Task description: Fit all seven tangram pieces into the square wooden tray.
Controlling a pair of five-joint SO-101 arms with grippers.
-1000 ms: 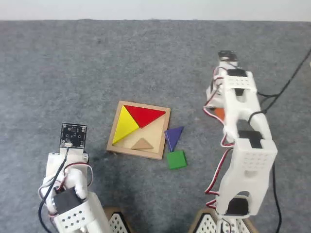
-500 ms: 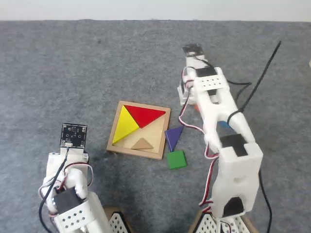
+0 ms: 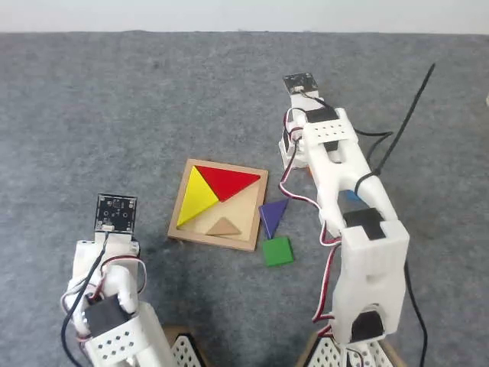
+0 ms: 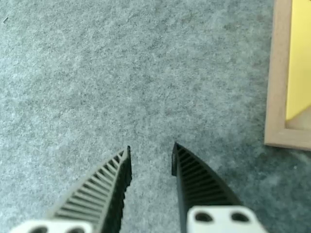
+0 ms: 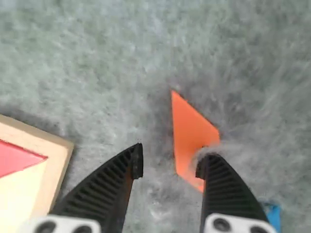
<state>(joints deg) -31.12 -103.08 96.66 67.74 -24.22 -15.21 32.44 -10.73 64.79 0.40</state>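
Note:
The square wooden tray [image 3: 257,208] lies mid-table and holds a yellow triangle [image 3: 197,196], a red triangle [image 3: 227,181] and a small tan triangle [image 3: 224,227]. A purple triangle [image 3: 273,216] and a green square [image 3: 277,251] lie just off its right side. My right arm [image 3: 336,160] stretches over the carpet right of the tray. Its gripper [image 5: 170,165] is open and low over the carpet, one finger overlapping the edge of an orange parallelogram [image 5: 192,133]. A blue piece [image 5: 273,213] peeks out beside it. My left gripper [image 4: 151,153] is open above bare carpet, left of the tray's rim [image 4: 279,73].
Grey carpet covers the whole table. The left arm [image 3: 114,290] stays at the front left corner. Black cables trail off the right arm toward the right edge. A tray corner [image 5: 29,145] lies close to the right gripper.
The right arm has swung left toward the tray, most of it in the first half second, then crept a little farther. The left arm and the pieces in and just beside the tray have not moved, but the orange parallelogram has shifted left.

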